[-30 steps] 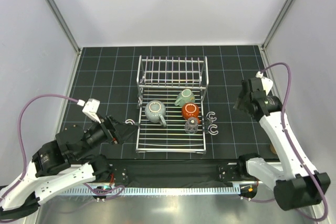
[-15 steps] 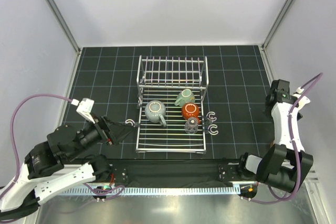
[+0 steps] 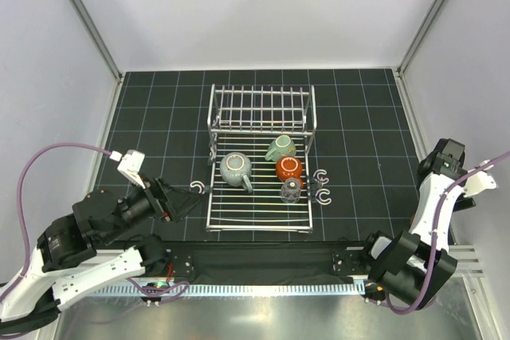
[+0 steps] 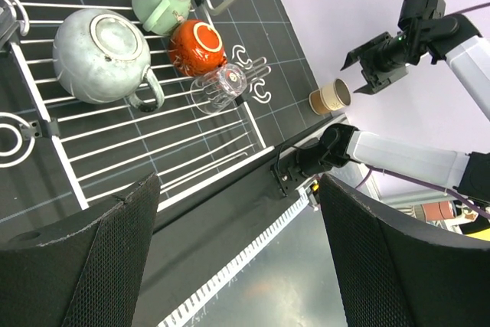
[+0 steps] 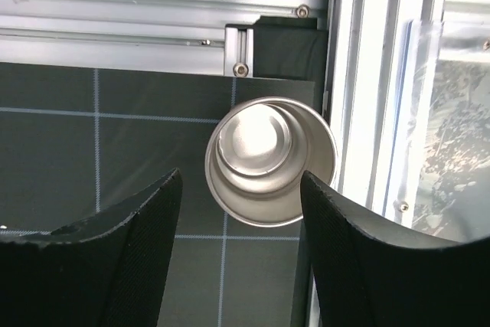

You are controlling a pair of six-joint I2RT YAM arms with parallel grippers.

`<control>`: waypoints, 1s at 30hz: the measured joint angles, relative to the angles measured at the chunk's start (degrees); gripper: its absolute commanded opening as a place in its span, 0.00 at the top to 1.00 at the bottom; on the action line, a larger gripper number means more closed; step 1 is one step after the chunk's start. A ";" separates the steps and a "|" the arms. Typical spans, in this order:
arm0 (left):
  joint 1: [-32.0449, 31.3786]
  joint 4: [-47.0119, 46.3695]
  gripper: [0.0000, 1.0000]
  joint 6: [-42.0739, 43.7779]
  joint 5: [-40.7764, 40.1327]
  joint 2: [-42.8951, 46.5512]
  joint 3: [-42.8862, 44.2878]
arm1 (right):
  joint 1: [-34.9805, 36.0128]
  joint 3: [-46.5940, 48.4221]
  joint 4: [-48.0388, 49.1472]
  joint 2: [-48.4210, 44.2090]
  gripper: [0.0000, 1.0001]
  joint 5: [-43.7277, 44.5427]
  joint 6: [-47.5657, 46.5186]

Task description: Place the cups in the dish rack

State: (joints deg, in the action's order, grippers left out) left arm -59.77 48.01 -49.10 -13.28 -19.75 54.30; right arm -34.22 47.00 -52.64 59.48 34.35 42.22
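Top view and both wrist views. Within the last second I have swung the right arm away from the right side of the dish rack (image 3: 239, 216) and out to the right edge of the worktop (image 3: 159, 117). The left arm has drawn back a little toward its base. Nothing on the rack has shifted.

The right pincer (image 5: 239, 258) now hangs over the cream tumbler (image 5: 269, 160), fingers spread wide and not touching it. The left pincer (image 4: 237, 258) is also spread and holds nothing; it points across the rack from the near left.

Four cups already sit on the rack's flat rods: the grey-green round mug (image 3: 236, 167) at the left, the mint-green mug (image 3: 280, 148) tipped on its side nearest the upright bars, the orange-brown mug (image 3: 288, 168) just in front of it, and the clear glass (image 3: 292, 189) nearest me. Small white hooks (image 3: 321, 189) are fixed to the sides of the rack.

The tumbler is the one cup left outside, well apart from the rack, at the corner of the dark mat beside the metal frame rail. It shows a round, pale, glossy mouth turned to the right wrist camera, with a stepped bottom inside. I judge the move to be the approach for the last pickup.
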 measured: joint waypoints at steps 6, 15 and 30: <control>0.00 0.00 0.18 -0.22 0.48 0.00 0.00 | -1.64 -3.82 2.89 0.13 0.38 -3.30 0.00; 0.00 0.04 0.18 -0.46 0.87 0.00 0.00 | -1.90 -5.55 6.40 4.15 0.45 -6.71 -0.04; 0.00 -0.74 0.19 -1.84 2.10 -0.90 -1.57 | -1.99 -8.28 12.33 -0.94 0.96 -17.05 -6.38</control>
State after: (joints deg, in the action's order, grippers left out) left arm -59.77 47.27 -50.94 -11.18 -20.64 52.73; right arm -36.21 38.72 -40.32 58.54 17.30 35.83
